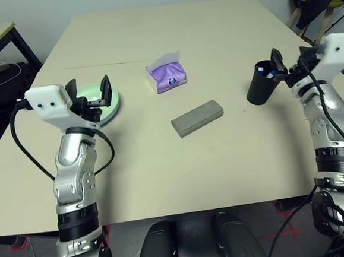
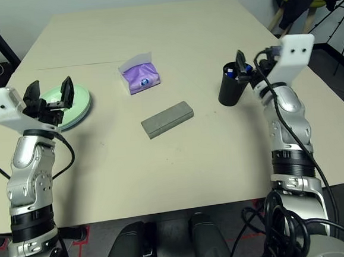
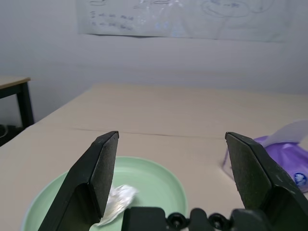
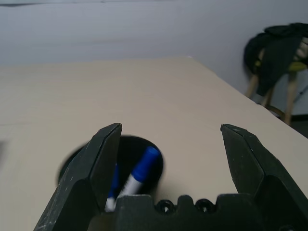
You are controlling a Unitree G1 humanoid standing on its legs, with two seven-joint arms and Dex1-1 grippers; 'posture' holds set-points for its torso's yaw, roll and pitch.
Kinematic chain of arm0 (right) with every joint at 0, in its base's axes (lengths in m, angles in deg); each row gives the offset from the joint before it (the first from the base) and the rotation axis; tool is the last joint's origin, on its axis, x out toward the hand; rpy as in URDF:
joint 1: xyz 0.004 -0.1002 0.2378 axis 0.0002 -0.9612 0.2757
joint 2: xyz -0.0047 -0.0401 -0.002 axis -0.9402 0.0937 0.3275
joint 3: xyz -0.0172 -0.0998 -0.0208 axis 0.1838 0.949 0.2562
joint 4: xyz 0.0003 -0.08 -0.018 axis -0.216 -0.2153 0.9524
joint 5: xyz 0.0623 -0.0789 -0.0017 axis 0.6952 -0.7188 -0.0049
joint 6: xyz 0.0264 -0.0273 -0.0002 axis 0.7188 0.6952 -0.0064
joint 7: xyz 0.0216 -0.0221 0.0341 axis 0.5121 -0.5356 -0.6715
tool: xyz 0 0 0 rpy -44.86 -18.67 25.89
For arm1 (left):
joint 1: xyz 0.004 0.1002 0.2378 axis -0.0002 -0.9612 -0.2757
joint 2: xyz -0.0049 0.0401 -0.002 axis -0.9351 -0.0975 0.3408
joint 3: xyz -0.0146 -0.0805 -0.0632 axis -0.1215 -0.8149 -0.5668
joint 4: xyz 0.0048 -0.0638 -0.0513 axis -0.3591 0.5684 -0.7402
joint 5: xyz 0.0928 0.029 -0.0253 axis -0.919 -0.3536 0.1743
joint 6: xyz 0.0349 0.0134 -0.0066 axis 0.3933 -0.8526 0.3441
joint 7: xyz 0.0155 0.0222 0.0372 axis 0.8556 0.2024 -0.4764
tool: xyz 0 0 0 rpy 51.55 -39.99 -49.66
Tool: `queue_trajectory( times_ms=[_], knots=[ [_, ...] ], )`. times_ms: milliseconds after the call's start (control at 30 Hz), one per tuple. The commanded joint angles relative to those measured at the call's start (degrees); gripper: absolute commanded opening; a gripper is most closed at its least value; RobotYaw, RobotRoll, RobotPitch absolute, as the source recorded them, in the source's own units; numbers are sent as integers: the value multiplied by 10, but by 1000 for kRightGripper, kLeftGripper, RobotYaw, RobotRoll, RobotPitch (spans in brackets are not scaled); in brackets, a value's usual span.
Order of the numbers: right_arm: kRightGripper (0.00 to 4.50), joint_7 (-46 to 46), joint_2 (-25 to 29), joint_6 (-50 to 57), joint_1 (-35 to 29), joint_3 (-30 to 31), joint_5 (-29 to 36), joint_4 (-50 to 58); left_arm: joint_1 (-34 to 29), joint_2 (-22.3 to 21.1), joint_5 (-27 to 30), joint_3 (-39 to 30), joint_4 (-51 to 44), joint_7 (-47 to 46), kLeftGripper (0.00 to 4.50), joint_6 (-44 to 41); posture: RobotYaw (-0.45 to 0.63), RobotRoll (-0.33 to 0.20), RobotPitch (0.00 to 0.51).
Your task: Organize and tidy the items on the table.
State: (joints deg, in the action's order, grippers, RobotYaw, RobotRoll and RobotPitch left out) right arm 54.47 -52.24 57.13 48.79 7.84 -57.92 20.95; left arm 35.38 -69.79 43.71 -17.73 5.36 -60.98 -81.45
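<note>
Right wrist view showed the open right claw (image 4: 168, 159) just behind the rigid, light black plastic cup (image 4: 113, 166); grasp its sides; left claw (image 3: 171, 178) open

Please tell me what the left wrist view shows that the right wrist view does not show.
Left wrist view: a mint green plate holding a crumpled white tissue, and the purple tissue pack. Right wrist view: the black cup with a blue-capped marker inside, and a stool draped in dark cloth. Both: an open gripper, the beige table and a pale wall.
</note>
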Motion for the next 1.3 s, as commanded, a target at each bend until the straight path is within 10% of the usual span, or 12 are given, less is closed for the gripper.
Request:
queue_trajectory(
  times_ms=[33, 1300],
  knots=[
    [4493, 16, 5, -26, -18, -26, 8, 18, -20, -6, -15, -11, 6, -10, 4500, 12, 19, 0, 79],
    [4493, -30, -3, -130, -100, 9, -2, -153, -142, 7, -50, 13, 72, 21, 4500, 125, 37, 0, 80]
  ],
)
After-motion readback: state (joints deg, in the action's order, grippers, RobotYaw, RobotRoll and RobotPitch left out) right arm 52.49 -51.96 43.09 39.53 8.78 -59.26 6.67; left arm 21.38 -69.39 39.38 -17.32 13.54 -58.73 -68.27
